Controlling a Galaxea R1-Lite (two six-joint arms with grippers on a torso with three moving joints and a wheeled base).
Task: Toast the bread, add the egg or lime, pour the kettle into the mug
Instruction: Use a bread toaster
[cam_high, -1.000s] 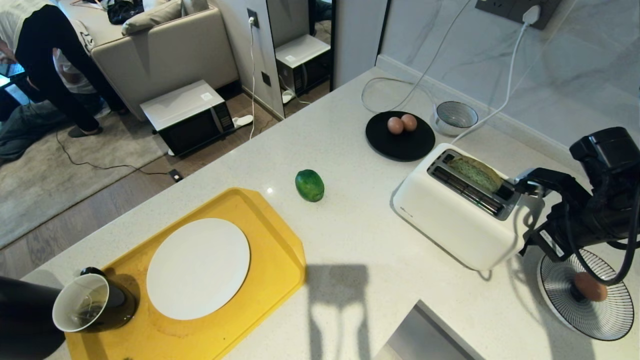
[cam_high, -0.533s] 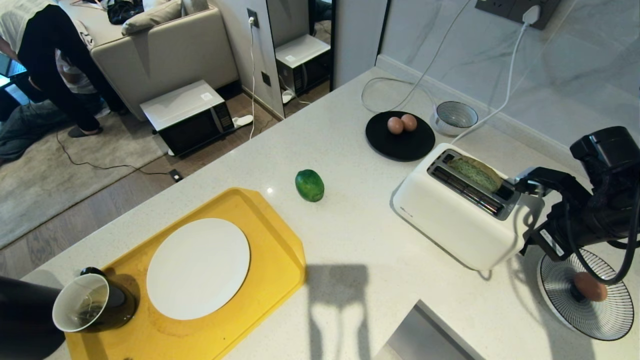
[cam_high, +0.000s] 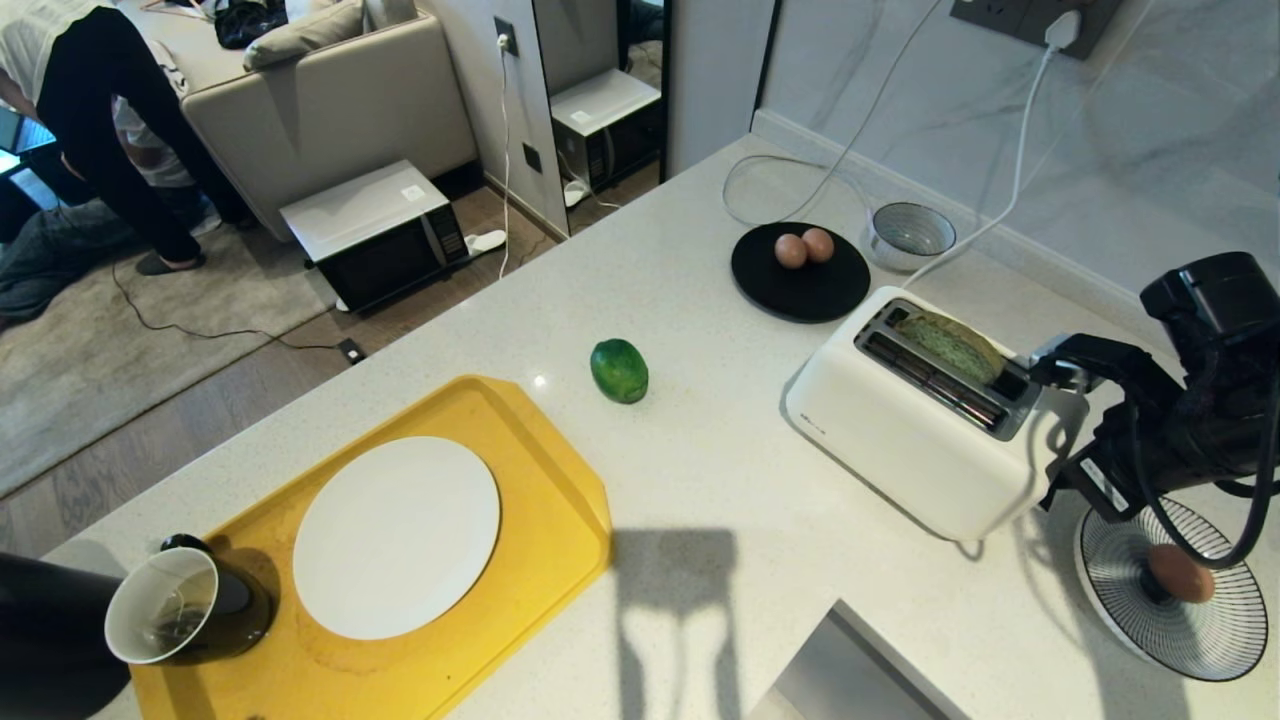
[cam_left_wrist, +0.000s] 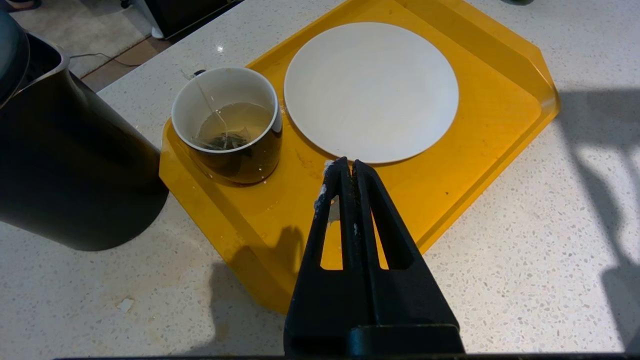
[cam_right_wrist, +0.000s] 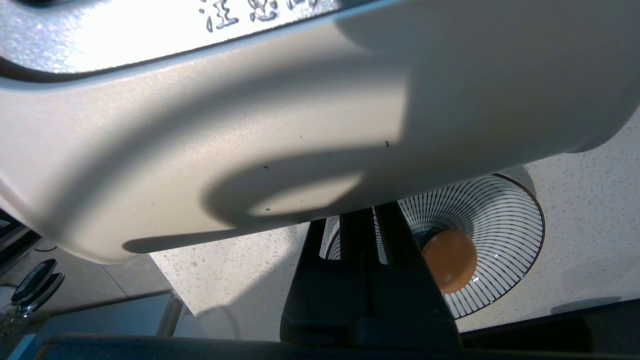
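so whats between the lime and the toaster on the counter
Nothing: in the head view the stretch of white counter between the lime and the toaster is bare.

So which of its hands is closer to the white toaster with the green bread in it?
The right hand, at the white toaster's end. The left hand hovers over the yellow tray.

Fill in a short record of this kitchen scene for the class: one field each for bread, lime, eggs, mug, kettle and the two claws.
bread: in the toaster, sticking up from the rear slot
lime: bare counter beyond the yellow tray
eggs: two on black plate; one in striped bowl
mug: on tray, holds liquid and teabag
kettle: beside tray
left claw: shut, over tray's edge
right claw: shut, at toaster's end
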